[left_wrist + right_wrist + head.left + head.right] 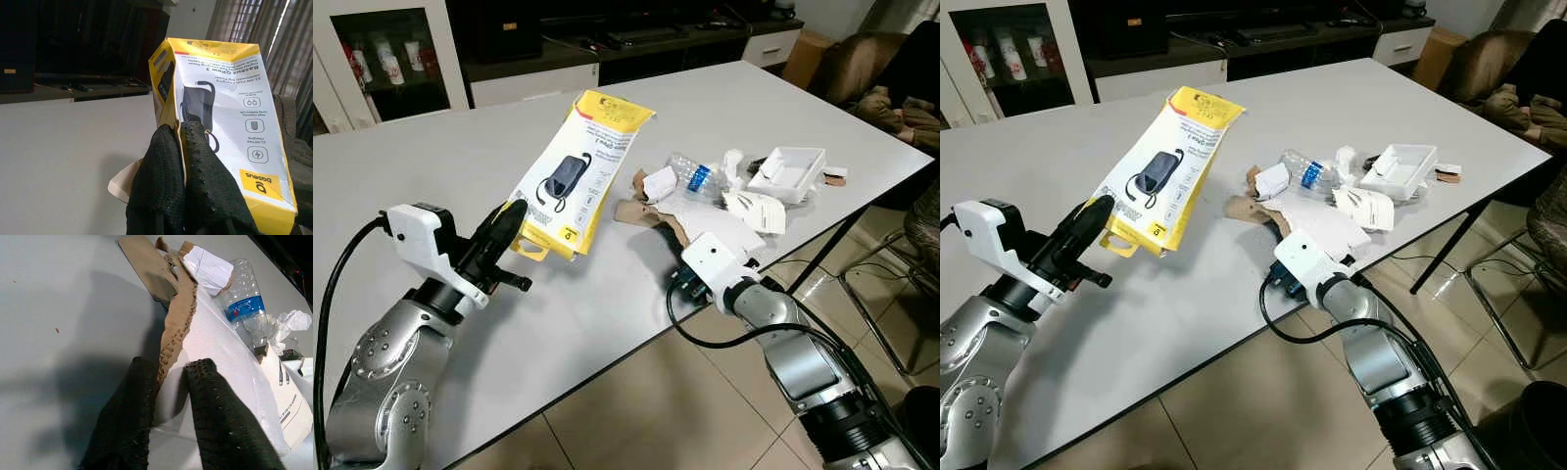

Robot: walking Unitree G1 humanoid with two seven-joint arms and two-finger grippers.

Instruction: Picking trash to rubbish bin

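A yellow power-bank package (pixel 573 176) is held tilted above the white table (pixel 440 147), with my left gripper (pixel 514 211) shut on its lower edge; the left wrist view has both fingertips (pixel 195 142) pinched on the package (pixel 230 127). At the table's near right edge lies a trash pile: torn brown cardboard (pixel 178 318) with a white face, a crushed clear bottle (pixel 695 176), and crumpled white paper (pixel 754 211). My right gripper (pixel 171 364) stands open, its two fingers straddling the cardboard's torn edge.
A white tray (pixel 788 171) sits at the far side of the pile. A metal chair frame (pixel 901 284) stands on the tiled floor to the right, and a dark round container (pixel 1538 421) is at the lower right. A cabinet and sofa (pixel 881 69) lie behind the table.
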